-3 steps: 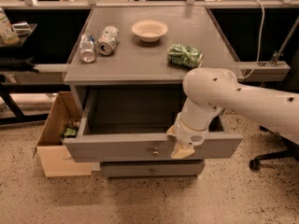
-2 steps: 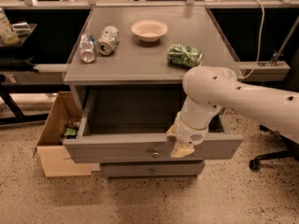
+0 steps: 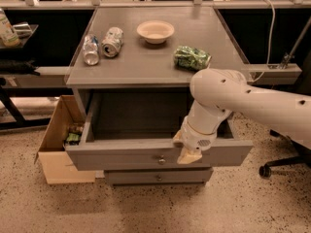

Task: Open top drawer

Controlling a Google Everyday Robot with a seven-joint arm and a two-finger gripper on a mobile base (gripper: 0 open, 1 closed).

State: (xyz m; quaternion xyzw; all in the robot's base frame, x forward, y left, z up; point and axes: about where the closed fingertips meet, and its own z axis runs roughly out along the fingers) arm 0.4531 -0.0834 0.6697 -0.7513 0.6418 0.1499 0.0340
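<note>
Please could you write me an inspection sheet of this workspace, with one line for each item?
Surface: grey cabinet top, flat, carries four things.
Job's things: top drawer stands pulled out; knob at the centre of its front.
Clutter: a can and a second can lying on their sides, a bowl, a green packet, all on the top.
Gripper: gripper at the drawer's front rim, just right of the knob.
Cables: one cable hangs at the back right.
Surroundings: cardboard box on the floor at left; chair base at right.

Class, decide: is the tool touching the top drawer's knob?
Apart. Camera view shows bare grey front between the knob and the tool, at the top drawer's front rim.
</note>
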